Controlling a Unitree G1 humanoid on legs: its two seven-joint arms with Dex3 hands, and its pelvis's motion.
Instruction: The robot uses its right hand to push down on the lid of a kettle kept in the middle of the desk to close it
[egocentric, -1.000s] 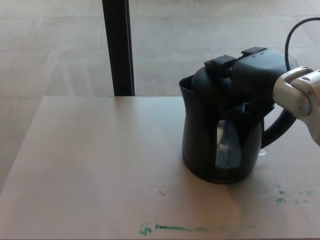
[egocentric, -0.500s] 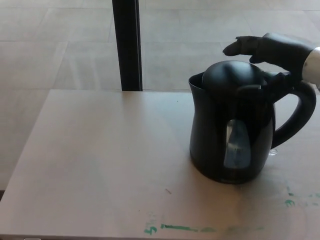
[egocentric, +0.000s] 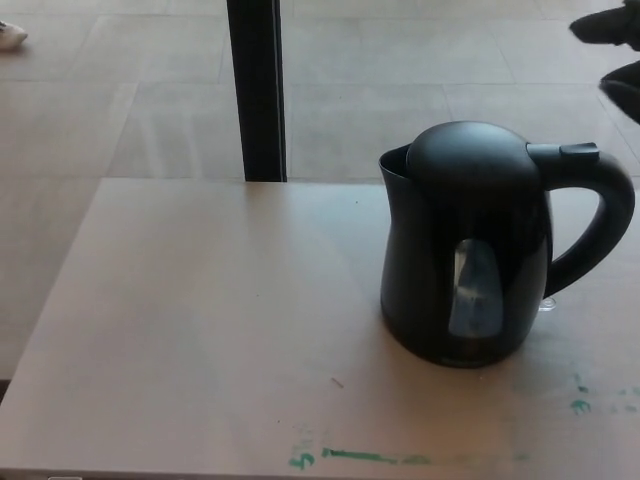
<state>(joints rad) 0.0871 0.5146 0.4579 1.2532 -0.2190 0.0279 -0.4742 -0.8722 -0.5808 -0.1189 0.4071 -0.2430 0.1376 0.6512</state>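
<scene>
We see a glossy black plastic electric kettle (egocentric: 470, 250) standing upright on the pale wooden desk (egocentric: 200, 330), right of the middle and near the front half of the surface. Its domed lid (egocentric: 470, 160) sits flush on the body, with no gap showing along the rim. A small pointed spout faces left, a thick looped handle (egocentric: 600, 230) curves out to the right with a flat button at its top, and a narrow clear water window (egocentric: 474, 290) runs down the front. At the top right corner we make out our black right hand (egocentric: 612, 50), well apart from the kettle and above it; two dark fingers show, spread and holding nothing. Green paint smears (egocentric: 350, 457) mark the desk's front edge. A black vertical post (egocentric: 256, 90) rises behind the desk over a tiled floor (egocentric: 120, 90).
</scene>
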